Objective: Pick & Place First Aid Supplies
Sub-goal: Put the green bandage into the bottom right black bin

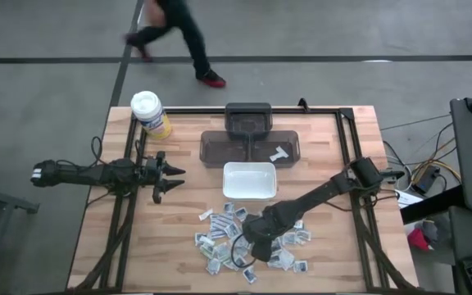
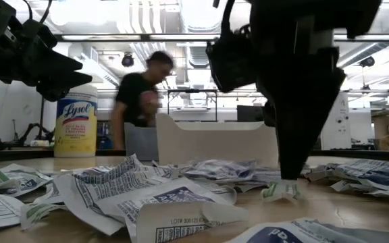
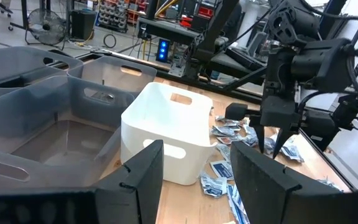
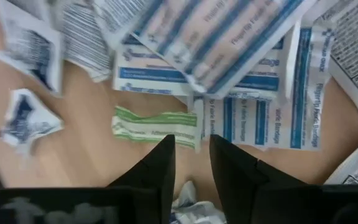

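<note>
Several small flat packets [image 1: 236, 233], white and grey with blue print, lie scattered on the near part of the wooden table. My right gripper [image 1: 251, 244] points down into this pile, fingers a narrow gap apart. In the right wrist view its tips [image 4: 193, 144] stand at the white end of a greenish packet [image 4: 154, 126], which lies flat on the wood; the same packet [image 2: 281, 192] shows under the gripper [image 2: 292, 177] in the low view. My left gripper [image 1: 174, 178] waits open above the table's left side, clear of everything. The white tray [image 1: 229, 169] stands just beyond the pile. My right gripper comes from above, pointing down, with one fingertip [image 4: 165, 149] on each side of the greenish packet's white end [image 4: 196, 132]. The packet lies on the table. Whether the fingertips touch it, I cannot tell.
Three grey bins [image 1: 220, 152] [image 1: 248, 119] sit beyond the white tray. A yellow canister with a white lid [image 1: 150, 115] stands at the far left corner. A person [image 1: 179, 37] walks past behind the table. Bare wood lies left of the pile.
</note>
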Action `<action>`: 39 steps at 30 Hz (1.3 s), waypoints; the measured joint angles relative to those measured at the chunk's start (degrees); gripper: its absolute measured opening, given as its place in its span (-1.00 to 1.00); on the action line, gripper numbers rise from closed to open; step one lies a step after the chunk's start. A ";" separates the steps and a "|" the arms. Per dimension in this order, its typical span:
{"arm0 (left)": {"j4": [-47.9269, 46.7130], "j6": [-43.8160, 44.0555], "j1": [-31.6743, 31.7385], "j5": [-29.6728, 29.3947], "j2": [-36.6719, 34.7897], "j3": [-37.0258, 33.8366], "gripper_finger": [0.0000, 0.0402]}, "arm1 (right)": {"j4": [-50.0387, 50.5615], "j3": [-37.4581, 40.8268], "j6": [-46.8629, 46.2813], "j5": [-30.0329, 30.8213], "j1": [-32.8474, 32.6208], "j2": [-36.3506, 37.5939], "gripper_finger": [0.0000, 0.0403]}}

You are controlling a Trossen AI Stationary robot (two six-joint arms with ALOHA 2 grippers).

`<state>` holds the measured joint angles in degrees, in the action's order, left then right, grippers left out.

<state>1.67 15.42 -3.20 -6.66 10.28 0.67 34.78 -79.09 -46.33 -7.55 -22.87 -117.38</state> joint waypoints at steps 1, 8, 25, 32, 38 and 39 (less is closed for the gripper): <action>0.00 0.00 0.01 0.01 0.00 0.00 -0.09 | -0.02 -0.12 -0.02 -0.11 0.00 -0.60 -0.53; 0.00 -0.01 0.00 0.01 0.07 0.00 -0.09 | 1.31 -1.88 -0.20 -0.05 -0.13 -3.23 -0.53; -0.02 -0.17 0.01 0.01 0.07 0.00 -0.09 | 3.10 -2.33 1.96 1.05 -0.25 -3.17 -0.88; -0.02 -0.24 0.00 0.02 0.07 0.00 -0.09 | 4.18 -2.38 2.22 0.57 -0.66 -3.17 -0.89; -0.02 -0.22 -0.01 0.02 0.07 0.00 -0.09 | 5.88 -2.45 2.07 0.42 -0.66 -2.99 -0.91; -0.02 -0.22 0.00 0.02 0.07 0.00 -0.09 | 6.09 -2.43 2.03 0.37 -0.66 -2.92 -0.94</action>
<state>1.65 15.20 -3.20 -6.64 10.35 0.67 40.87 -81.52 -44.29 -7.18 -23.53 -120.31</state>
